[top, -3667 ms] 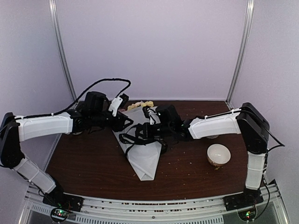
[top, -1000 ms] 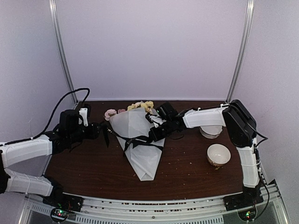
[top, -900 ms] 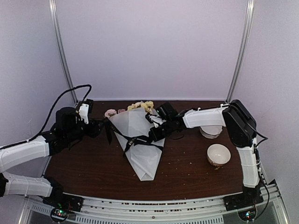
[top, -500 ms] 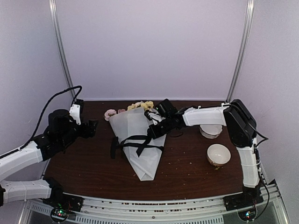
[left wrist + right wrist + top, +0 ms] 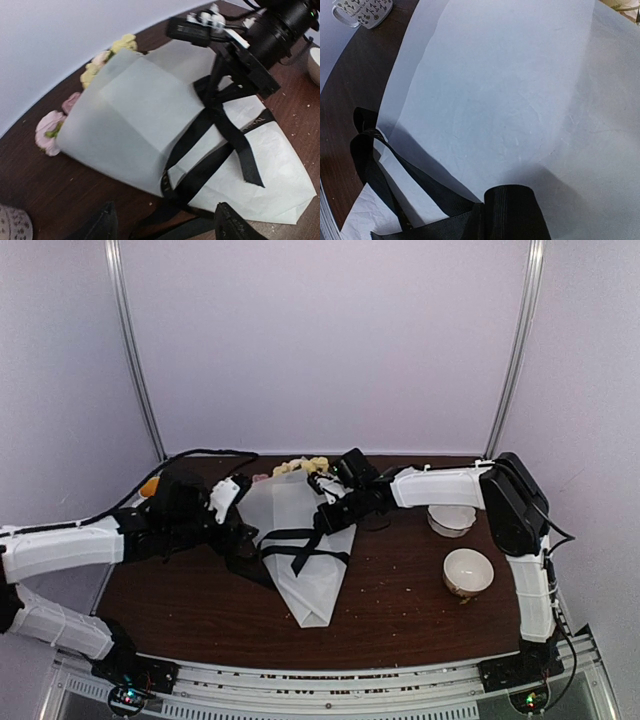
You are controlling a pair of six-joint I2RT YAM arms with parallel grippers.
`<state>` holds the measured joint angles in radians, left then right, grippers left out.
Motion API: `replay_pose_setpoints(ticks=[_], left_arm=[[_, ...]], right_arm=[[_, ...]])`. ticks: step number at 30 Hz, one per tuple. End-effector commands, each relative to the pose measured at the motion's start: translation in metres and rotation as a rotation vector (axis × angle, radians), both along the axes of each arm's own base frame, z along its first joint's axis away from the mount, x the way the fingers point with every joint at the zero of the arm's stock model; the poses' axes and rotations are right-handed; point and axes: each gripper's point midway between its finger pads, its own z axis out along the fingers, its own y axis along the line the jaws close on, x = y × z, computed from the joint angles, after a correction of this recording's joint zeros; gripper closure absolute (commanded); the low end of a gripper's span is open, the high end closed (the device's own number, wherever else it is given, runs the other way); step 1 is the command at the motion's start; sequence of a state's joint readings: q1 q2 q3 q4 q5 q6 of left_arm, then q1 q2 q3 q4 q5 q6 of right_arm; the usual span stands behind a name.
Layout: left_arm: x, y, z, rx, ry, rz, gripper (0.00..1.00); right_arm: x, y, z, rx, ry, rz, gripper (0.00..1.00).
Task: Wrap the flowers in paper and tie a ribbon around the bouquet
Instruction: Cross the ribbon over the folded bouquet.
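Observation:
The bouquet (image 5: 303,560) lies in the middle of the table as a pale paper (image 5: 145,110) cone. The flowers (image 5: 300,466) show at its far, wide end: yellow and pink blooms (image 5: 50,132). A black ribbon (image 5: 300,545) crosses the cone and is knotted there, with loose tails (image 5: 235,145). My left gripper (image 5: 243,542) is at the cone's left edge, open. Its fingertips (image 5: 107,226) straddle a stretch of ribbon lying on the table without touching it. My right gripper (image 5: 325,517) rests on the cone's upper right, shut on a folded bit of ribbon (image 5: 512,210).
Two pale bowls (image 5: 452,520) (image 5: 468,571) stand on the right half of the table. A patterned white mug (image 5: 362,12) stands at the far left, partly in the left wrist view (image 5: 12,225). Crumbs dot the brown tabletop (image 5: 400,600).
My left gripper let go of the ribbon end it was pulling left, and the end fell beside the cone. The left arm then swung back to the cone's left edge. The right arm barely moved.

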<state>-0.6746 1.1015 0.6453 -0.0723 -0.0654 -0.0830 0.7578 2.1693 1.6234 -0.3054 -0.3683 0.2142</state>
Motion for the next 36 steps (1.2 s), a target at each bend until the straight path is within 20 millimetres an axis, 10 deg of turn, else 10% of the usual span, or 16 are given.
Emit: replay_pose_setpoints(ticks=[1,11,30,36], left_arm=[[0.002,-0.065,-0.014,0.189,-0.027,-0.334,0.28],[0.015,-0.121,-0.076,0.539,-0.044,-0.572,0.59],[0.04,-0.12,-0.123,0.627,0.006,-0.475,0.48],[0.041,-0.123,-0.124,0.609,0.013,-0.471,0.7]], right_arm=[[0.007,0.009,0.057,0.088,-0.062,0.002,1.0],[0.028,0.006,0.096,0.131,-0.125,-0.043,1.0],[0.049,-0.012,0.127,0.16,-0.175,-0.125,1.0],[0.047,-0.016,0.111,0.125,-0.159,-0.125,1.0]])
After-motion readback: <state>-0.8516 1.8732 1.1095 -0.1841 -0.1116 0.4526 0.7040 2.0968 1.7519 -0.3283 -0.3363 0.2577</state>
